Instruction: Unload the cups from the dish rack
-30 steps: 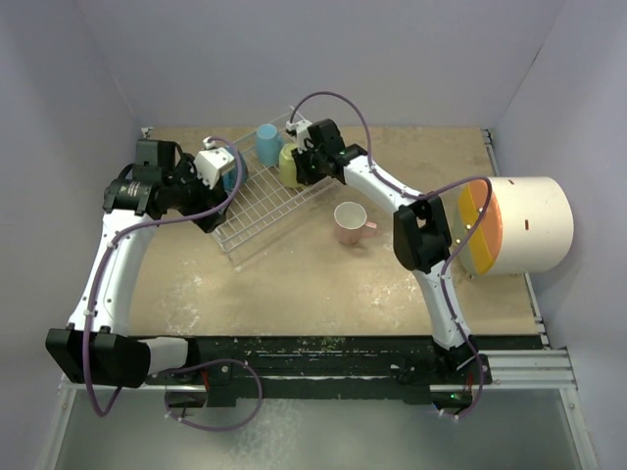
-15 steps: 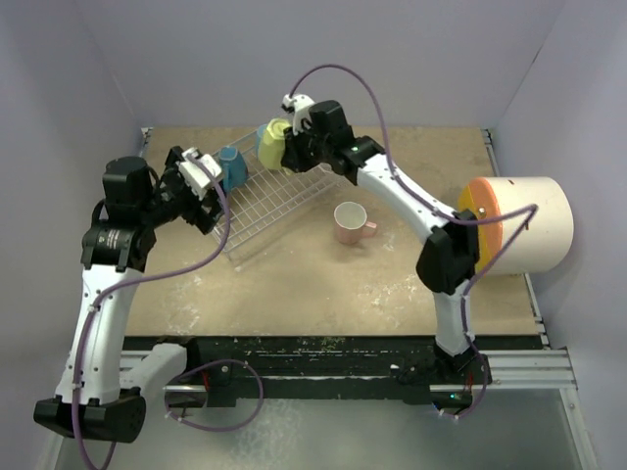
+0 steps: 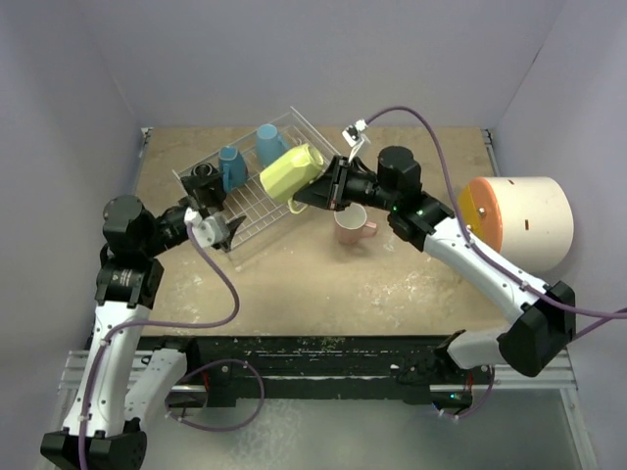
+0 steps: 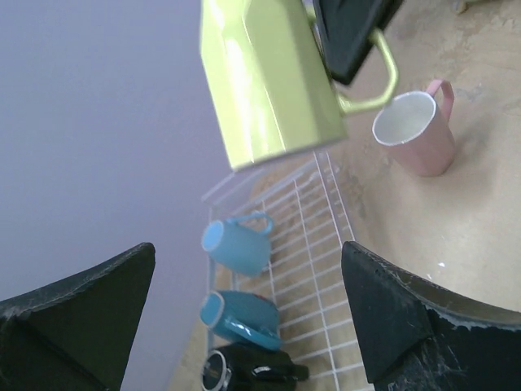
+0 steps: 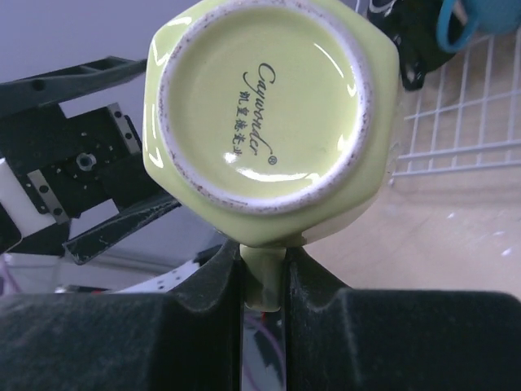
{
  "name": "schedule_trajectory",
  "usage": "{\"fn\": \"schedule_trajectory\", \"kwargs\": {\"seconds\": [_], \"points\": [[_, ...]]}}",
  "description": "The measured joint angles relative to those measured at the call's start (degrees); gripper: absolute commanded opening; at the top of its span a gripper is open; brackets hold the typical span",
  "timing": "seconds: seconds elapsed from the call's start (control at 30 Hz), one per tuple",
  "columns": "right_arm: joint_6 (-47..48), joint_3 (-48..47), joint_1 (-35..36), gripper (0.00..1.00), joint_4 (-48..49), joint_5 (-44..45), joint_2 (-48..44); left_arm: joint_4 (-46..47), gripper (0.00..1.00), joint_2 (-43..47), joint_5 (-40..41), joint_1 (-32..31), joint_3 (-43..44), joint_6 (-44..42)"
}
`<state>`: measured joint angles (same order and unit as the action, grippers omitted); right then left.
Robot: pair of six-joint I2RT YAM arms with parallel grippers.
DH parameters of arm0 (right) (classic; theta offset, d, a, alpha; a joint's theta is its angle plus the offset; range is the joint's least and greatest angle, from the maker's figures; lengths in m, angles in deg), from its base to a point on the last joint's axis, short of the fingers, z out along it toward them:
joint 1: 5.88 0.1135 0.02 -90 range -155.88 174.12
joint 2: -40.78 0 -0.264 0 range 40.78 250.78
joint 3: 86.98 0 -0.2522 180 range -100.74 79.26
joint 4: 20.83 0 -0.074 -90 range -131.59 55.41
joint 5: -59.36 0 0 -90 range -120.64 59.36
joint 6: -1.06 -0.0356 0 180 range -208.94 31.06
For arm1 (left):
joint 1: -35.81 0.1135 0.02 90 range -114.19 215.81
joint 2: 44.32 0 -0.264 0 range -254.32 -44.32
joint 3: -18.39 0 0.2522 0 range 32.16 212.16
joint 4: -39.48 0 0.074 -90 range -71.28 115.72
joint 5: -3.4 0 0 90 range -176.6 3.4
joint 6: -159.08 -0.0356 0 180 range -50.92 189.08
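Note:
My right gripper (image 5: 262,285) is shut on the handle of the yellow-green cup (image 5: 264,122), which hangs tipped on its side above the dish rack (image 3: 257,201) with its base toward the wrist camera. In the top view that cup (image 3: 292,172) is off the wires, with the right gripper (image 3: 329,186) just to its right. Two light blue cups (image 3: 232,166) (image 3: 267,142) and a black cup (image 3: 204,179) lie along the rack's far-left side. A pink cup (image 3: 350,223) stands upright on the table right of the rack. My left gripper (image 3: 233,227) is open and empty at the rack's near-left edge.
A big cream cylinder with an orange-yellow face (image 3: 519,223) lies at the table's right edge. Walls close in the left, far and right sides. The left wrist view shows the rack (image 4: 317,244) below, the blue cups (image 4: 236,243) and the pink cup (image 4: 415,130).
The right arm has lifted the yellow-green cup out of the rack, tipping it sideways. The left arm has risen.

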<state>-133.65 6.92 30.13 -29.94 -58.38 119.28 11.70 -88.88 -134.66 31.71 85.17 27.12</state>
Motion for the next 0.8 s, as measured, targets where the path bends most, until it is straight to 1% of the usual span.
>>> {"fn": "schedule_trajectory", "kwargs": {"seconds": [0.17,0.33,0.43,0.53,0.7,0.8], "points": [[-12.98,9.27,0.13,0.00,9.75,-3.58,-0.63,7.08,0.97,2.51,-4.28,-1.18,-1.66,-3.85],[-22.43,11.58,1.62,0.00,17.35,-5.03,-0.35,7.93,0.95,2.21,-4.28,-7.43,-2.16,-12.09],[-27.47,12.66,3.06,0.00,24.85,-5.66,-0.37,6.91,0.93,0.61,-3.58,-10.29,-2.10,-17.44],[-30.71,13.70,3.96,0.00,29.11,-6.49,-0.50,5.99,0.89,-0.79,-2.49,-10.69,-2.14,-21.00],[-33.51,14.29,4.50,0.00,30.49,-6.62,-0.52,6.71,0.81,-0.63,-1.33,-10.69,-2.38,-24.26],[-33.81,14.99,4.59,0.00,30.38,-6.64,-1.07,6.36,0.80,-0.24,-1.18,-10.69,-2.32,-25.94]]}}
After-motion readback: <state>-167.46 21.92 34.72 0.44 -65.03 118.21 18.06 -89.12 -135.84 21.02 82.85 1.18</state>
